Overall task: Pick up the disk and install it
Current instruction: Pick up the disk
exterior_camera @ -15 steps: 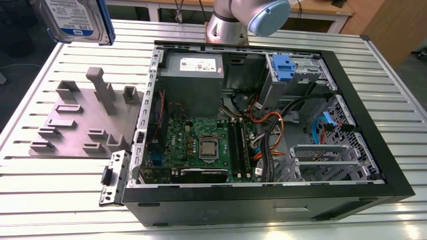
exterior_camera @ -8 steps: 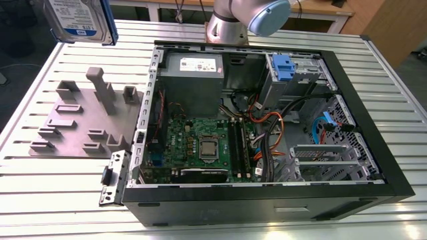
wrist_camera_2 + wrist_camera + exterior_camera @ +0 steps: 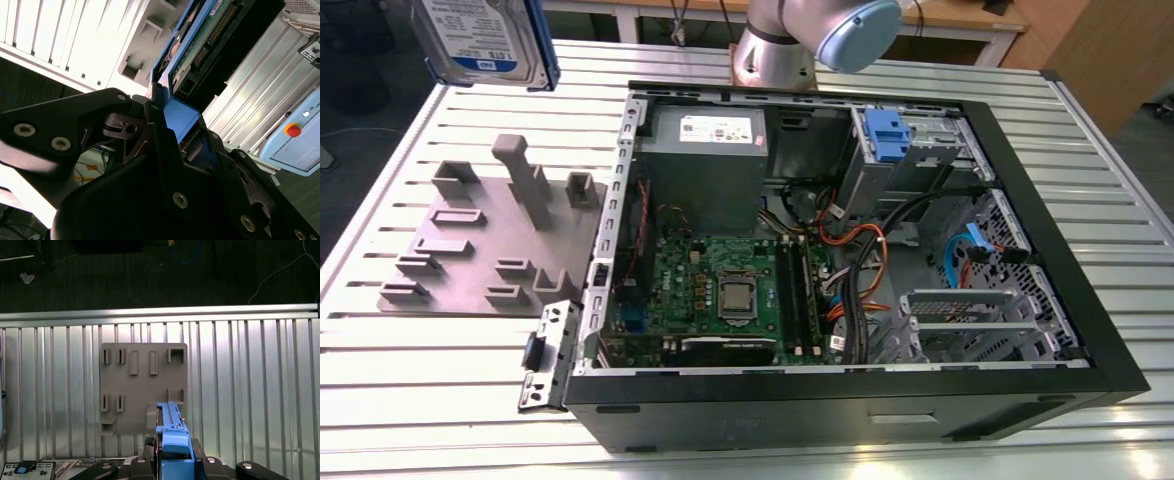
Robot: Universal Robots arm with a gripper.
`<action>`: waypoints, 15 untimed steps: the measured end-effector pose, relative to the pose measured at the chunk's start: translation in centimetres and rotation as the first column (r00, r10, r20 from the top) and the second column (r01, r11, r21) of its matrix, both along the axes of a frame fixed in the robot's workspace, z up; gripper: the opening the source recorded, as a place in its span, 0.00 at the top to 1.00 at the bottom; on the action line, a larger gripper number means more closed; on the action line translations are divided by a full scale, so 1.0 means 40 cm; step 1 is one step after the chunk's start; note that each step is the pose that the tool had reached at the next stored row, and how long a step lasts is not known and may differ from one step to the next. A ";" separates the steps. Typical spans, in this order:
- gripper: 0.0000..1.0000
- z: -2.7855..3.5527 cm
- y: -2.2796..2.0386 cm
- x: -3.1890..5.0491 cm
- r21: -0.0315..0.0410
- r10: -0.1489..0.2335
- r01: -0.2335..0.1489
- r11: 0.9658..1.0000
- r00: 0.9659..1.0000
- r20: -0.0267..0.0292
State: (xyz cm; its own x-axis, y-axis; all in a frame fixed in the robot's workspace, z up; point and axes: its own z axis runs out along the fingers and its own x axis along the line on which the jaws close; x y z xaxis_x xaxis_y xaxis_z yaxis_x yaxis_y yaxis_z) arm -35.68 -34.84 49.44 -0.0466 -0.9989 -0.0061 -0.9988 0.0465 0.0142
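Item: disk (image 3: 487,40), silver with a blue frame, held clear of the slatted surface (image 3: 427,400) at the exterior view's far left. In the first wrist view it hangs edge-on over the grey slotted fixture (image 3: 142,385).

Item: end effector (image 3: 167,116), clamped on the disk's blue frame, with one black finger against each face.

Item: open computer case (image 3: 854,410), on the surface just beside the fixture and well apart from the disk.

Item: arm (image 3: 801,40), behind the case.

I count one disk (image 3: 483,42), upper left of the frame; one open case (image 3: 854,398); one grey rack (image 3: 478,252); one table (image 3: 434,405).
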 end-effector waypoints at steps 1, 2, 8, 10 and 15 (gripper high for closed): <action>0.64 0.000 -0.001 0.001 0.000 0.000 0.000 1.000 1.000 0.000; 0.64 0.000 -0.004 0.003 0.000 0.000 0.000 1.000 1.000 0.000; 0.64 0.000 -0.034 0.007 0.000 0.000 0.000 1.000 1.000 0.000; 0.64 0.000 -0.039 0.008 0.000 0.002 -0.002 1.000 1.000 0.000; 0.64 0.000 -0.052 0.009 0.000 0.010 -0.010 1.000 1.000 0.000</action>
State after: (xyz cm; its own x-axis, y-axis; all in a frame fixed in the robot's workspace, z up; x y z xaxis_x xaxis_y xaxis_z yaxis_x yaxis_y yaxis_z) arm -35.31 -36.92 49.44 -0.0369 -0.9993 -0.0057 -0.9992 0.0368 0.0142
